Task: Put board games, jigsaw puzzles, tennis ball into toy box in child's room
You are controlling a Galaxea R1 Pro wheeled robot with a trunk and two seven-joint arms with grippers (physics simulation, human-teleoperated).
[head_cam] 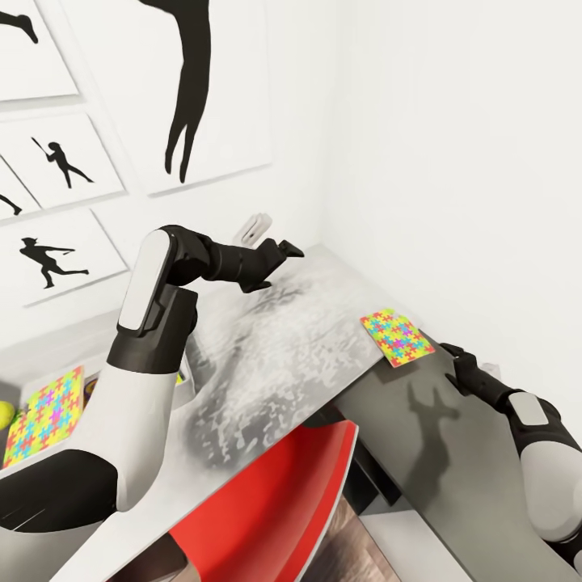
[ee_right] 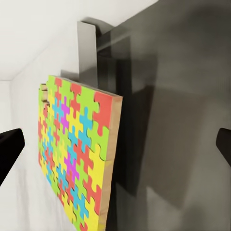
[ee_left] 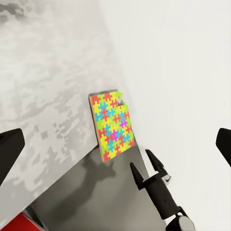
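Note:
A bright multicoloured jigsaw puzzle [head_cam: 396, 336] lies flat at the grey table's [head_cam: 275, 356] edge, close to the right wall, overhanging the edge slightly. My right gripper [head_cam: 451, 364] sits just below and beside that edge, open, with its fingers pointing at the puzzle's [ee_right: 77, 159] side and apart from it. My left gripper [head_cam: 283, 252] hovers open high over the table's far end and looks down on the puzzle [ee_left: 113, 125] and the right gripper [ee_left: 147, 166]. A second jigsaw puzzle [head_cam: 44, 416] and a yellow-green tennis ball [head_cam: 6, 414] lie at the far left.
A red chair [head_cam: 267, 501] is tucked under the table's near side. White walls close in behind and to the right, with black silhouette pictures [head_cam: 61, 162] on the back one. A small white object [head_cam: 252, 229] stands behind my left forearm.

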